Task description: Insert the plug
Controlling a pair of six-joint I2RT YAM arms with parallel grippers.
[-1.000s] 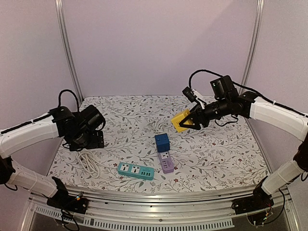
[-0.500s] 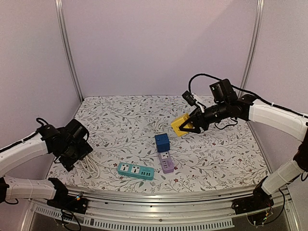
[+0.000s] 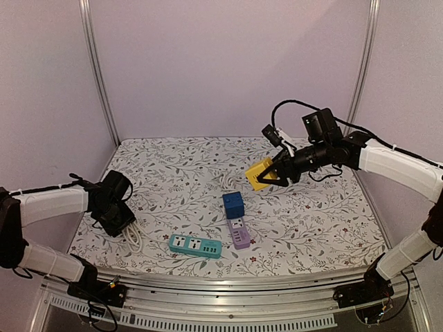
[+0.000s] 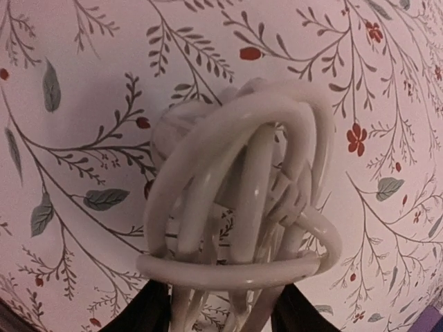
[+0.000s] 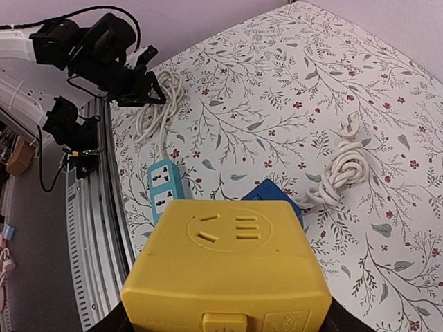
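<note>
the step in hand looks like picking up the plug's cord. the left gripper [image 3: 119, 220] is low over the table with its fingers [image 4: 154, 312] on either side of the white cable bundle [image 4: 239, 200]. the strands run straight between them with no gap showing, so it reads as grasping the bundle. just ahead of the fingertips, at the far side of the coil, a rounded lump is probably the plug head [image 4: 173, 131], though its prongs are not visible. the right gripper [image 3: 278, 173] is clenched on the yellow socket cube [image 5: 225, 270], held up off the table, slotted face in plain view of its wrist camera. next, i judge, the left arm must lift the bundle, free the plug end and line its prongs up with the cube's slots. a hold on the coil rather than the plug head would likely call for a regrasp.
</note>
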